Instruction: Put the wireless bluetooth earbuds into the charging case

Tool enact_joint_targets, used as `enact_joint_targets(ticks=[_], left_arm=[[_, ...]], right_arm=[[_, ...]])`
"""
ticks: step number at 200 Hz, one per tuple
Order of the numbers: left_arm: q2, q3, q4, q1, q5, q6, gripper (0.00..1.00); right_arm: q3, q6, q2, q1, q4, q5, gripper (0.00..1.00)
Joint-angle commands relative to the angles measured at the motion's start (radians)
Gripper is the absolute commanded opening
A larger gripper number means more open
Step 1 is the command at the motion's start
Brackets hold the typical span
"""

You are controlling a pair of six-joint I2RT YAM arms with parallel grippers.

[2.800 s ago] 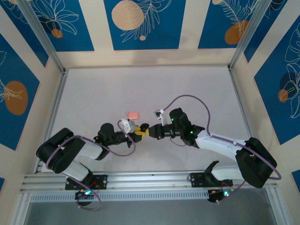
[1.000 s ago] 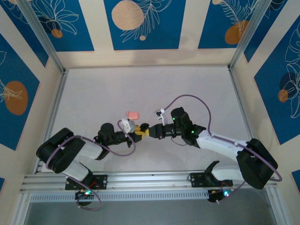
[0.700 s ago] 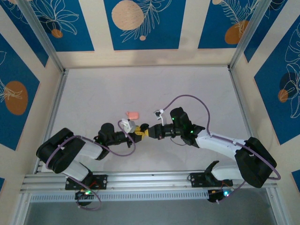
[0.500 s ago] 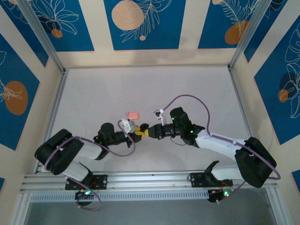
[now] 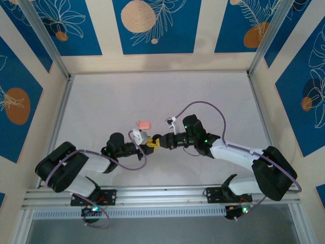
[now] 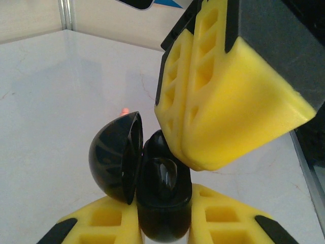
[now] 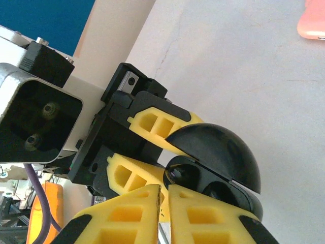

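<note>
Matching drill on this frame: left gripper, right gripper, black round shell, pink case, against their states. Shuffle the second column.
Things
1. left gripper
2. right gripper
3. black round shell
4. pink case

States
A. lying free on the table, apart from both grippers
B. hinged open
C. fingers almost touching, tips at the shell's open side
D. clamped on the shell's lower half

Pairs: 1-D, 2-C, 3-B, 4-A
</note>
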Motion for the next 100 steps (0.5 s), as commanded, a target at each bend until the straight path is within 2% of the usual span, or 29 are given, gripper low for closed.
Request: enact_joint_targets(ticks=[1, 41, 63, 100], left_arm=[[-0.019, 0.019, -0.004, -0.016, 0.031, 0.029, 0.20], [-0.005, 0.019, 0.002, -0.016, 0.059, 0.046, 0.20], [0.000, 0.023, 0.014, -0.016, 0.102, 0.047, 0.20], [-0.002, 0.036, 0.021, -0.016, 0.176, 0.044, 0.21]], right_arm=[[0.017, -0.008, -0.021, 0.003, -0.003, -0.001, 0.16], [-0.020, -0.061, -0.162, -0.017, -0.057, 0.031, 0.29], [-0.017, -0.100, -0.226, -0.054, -0.151, 0.046, 0.40], [0.014, -0.143, -0.211, -0.098, -0.207, 0.006, 0.57]])
